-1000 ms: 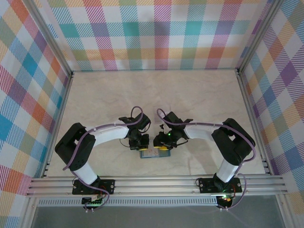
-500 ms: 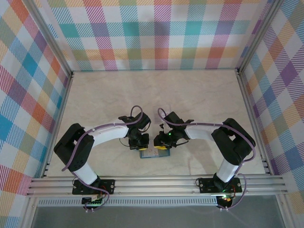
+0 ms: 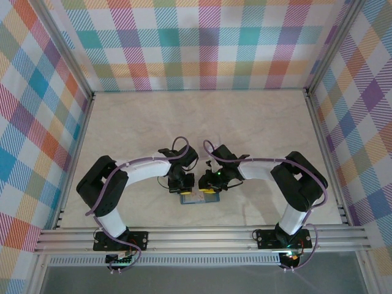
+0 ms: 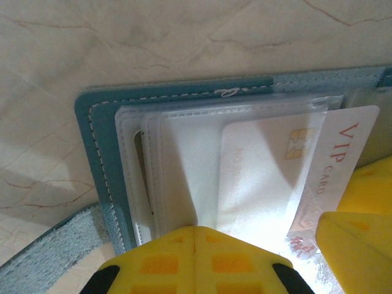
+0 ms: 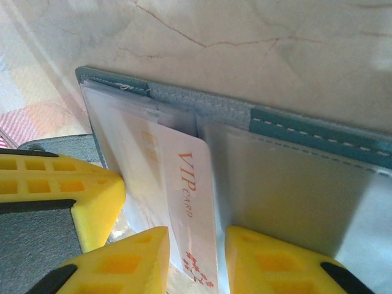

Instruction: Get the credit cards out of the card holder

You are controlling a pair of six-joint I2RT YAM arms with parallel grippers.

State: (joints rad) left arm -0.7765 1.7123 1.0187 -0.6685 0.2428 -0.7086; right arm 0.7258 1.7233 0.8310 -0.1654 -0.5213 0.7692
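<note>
Plaid-patterned walls [image 3: 202, 49] in many colours close in three sides of the space, and aluminium rails [image 3: 202, 236] run along the near edge where the two arms are bolted. The tabletop [image 3: 245, 135] is pale with faint marble veining. Both arms bend inward and meet over one spot near the front middle, where the card holder [image 4: 98, 141] lies opened flat on the tabletop. Its teal border frames a stack of clear plastic sleeves [image 4: 184, 159]. The left gripper [image 4: 196, 251] is clenched with its yellow fingers together, and it presses down on the near edge of those sleeves, seemingly pinning the holder in place. The right gripper [image 5: 196, 242] has its yellow fingers on either side of a pale card [image 5: 190, 190] printed "VIP CARD". The jaws stand narrow around the card, but I cannot tell if they actually pinch it. The card sticks partway out of its sleeve, with its far end tucked inside. By my reading, the task is past the first extraction: one card is half drawn, one lies free on the tabletop, and I cannot tell whether the sleeves hold another.
</note>
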